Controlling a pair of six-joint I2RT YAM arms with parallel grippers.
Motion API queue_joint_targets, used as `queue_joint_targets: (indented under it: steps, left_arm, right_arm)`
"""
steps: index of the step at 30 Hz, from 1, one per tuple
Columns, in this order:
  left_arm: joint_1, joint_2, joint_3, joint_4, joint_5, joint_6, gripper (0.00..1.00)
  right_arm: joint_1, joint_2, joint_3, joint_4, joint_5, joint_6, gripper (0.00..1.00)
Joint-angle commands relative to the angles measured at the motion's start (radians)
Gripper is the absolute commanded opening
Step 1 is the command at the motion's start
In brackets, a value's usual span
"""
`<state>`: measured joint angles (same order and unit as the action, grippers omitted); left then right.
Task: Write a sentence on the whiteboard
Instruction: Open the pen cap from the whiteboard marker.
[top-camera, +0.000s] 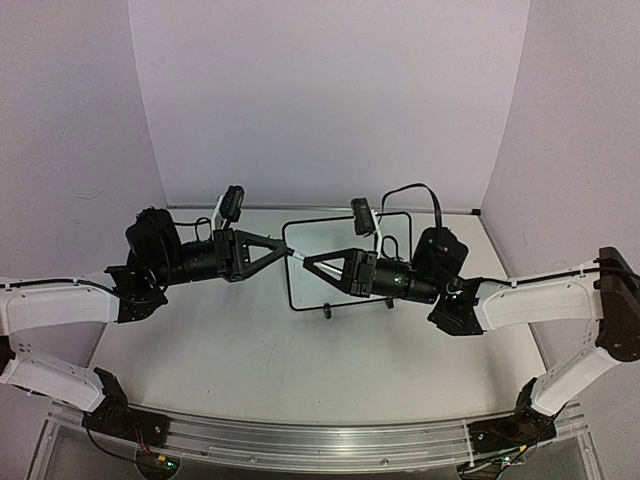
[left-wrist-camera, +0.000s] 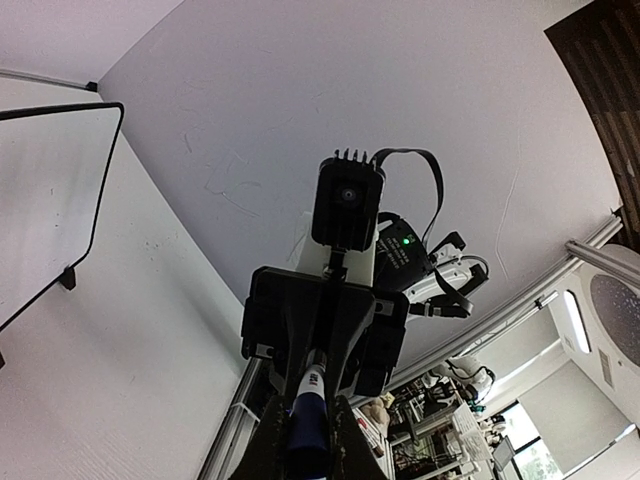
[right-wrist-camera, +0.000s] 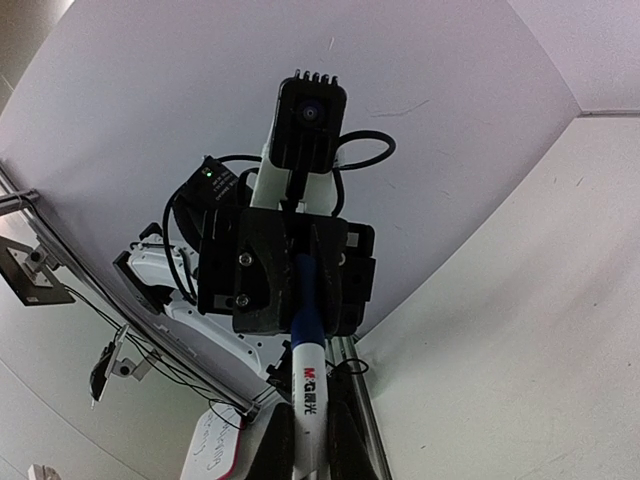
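Two claws of mine are gripping one marker (right-wrist-camera: 311, 380): left claw (top-camera: 289, 250) clamping its blue end, right claw (top-camera: 306, 262) its white barrel, whiteboard (top-camera: 322, 236) standing just beyond them.

White arms (top-camera: 50, 305), black left gripper (top-camera: 288, 251), right gripper (top-camera: 308, 262), perhaps green LED (left-wrist-camera: 407, 240)

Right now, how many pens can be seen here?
1: a marker, gripped at one end by the left end effector and at the other by the right end effector, near the whiteboard. Others may be hidden.
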<state>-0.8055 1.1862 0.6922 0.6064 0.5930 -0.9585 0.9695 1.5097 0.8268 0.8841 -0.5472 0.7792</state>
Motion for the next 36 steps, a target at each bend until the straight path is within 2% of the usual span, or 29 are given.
queue_joint_targets:
  steps: [1, 8, 14, 19, 26, 28, 33, 36]
  left_arm:
    - [0.000, 0.005, -0.012, -0.014, -0.023, 0.003, 0.00]
    - [0.003, -0.019, -0.018, -0.014, -0.041, 0.006, 0.00]
    - [0.119, -0.058, -0.053, 0.074, 0.007, -0.083, 0.00]
    - [0.173, -0.122, -0.003, -0.059, 0.026, -0.019, 0.00]
    - [0.189, -0.203, 0.025, -0.295, -0.046, 0.118, 0.00]
    - [0.189, -0.198, 0.012, -0.351, -0.071, 0.134, 0.00]
    - [0.183, -0.116, 0.000, -0.573, -0.178, 0.231, 0.00]
    - [0.164, -0.049, -0.007, -0.627, -0.198, 0.250, 0.00]
  right_arm:
    - [0.016, -0.011, 0.011, 0.094, -0.006, -0.008, 0.00]
    - [0.016, -0.034, -0.030, 0.101, 0.042, -0.005, 0.00]
    - [0.003, -0.075, -0.118, 0.102, 0.095, 0.019, 0.00]
    - [-0.008, -0.140, -0.200, 0.101, 0.132, 0.027, 0.00]
    - [-0.016, -0.260, -0.307, 0.068, 0.182, 0.024, 0.00]
    - [-0.014, -0.292, -0.303, 0.008, 0.192, -0.002, 0.00]
    - [-0.015, -0.353, -0.211, -0.286, 0.267, -0.143, 0.00]
    - [-0.015, -0.370, -0.162, -0.423, 0.306, -0.200, 0.00]
